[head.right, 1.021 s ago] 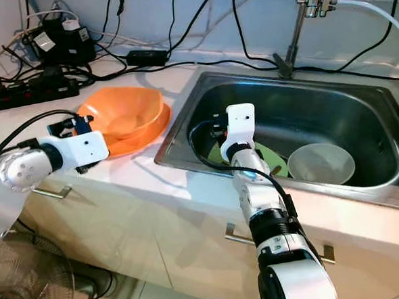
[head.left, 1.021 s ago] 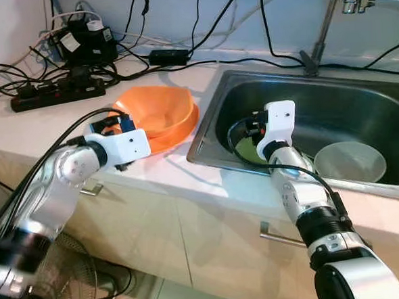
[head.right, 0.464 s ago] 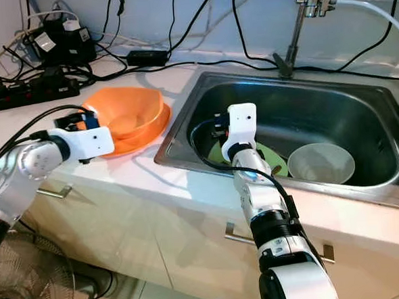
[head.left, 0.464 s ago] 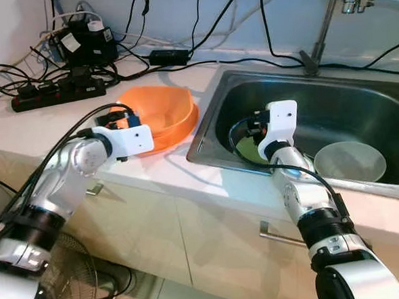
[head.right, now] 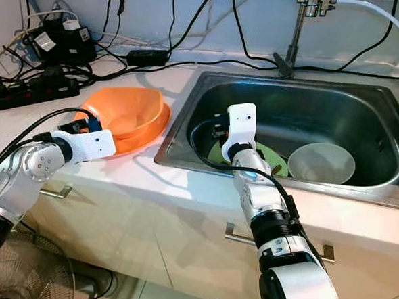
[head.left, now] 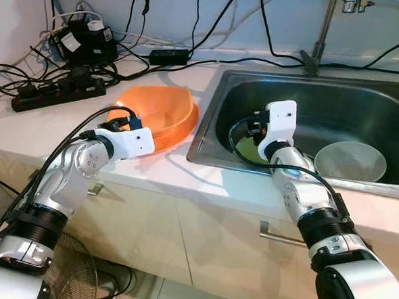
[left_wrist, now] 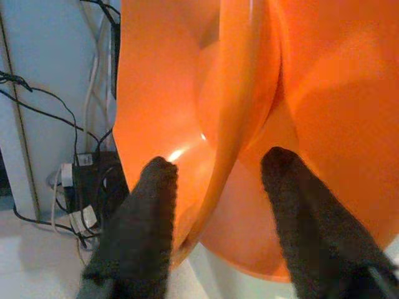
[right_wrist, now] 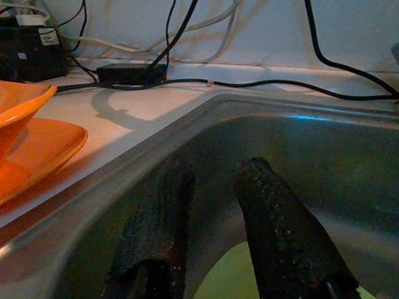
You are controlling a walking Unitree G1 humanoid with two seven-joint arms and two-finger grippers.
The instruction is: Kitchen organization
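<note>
A: Left gripper (left_wrist: 215, 180)?
B: Fingers spread astride the orange bowl (head.left: 162, 112) rim — left-centre, on the counter (head.left: 22, 130).
A: Right gripper (right_wrist: 215, 187)?
B: Slightly parted, empty — above the sink (head.left: 360, 112).

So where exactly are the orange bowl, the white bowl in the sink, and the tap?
orange bowl (head.left: 162, 110): left eye view, on its inner wall.
white bowl (head.left: 350, 160): left eye view, on its inside bottom.
tap (head.right: 299, 25): right eye view, on its upright pipe.
</note>
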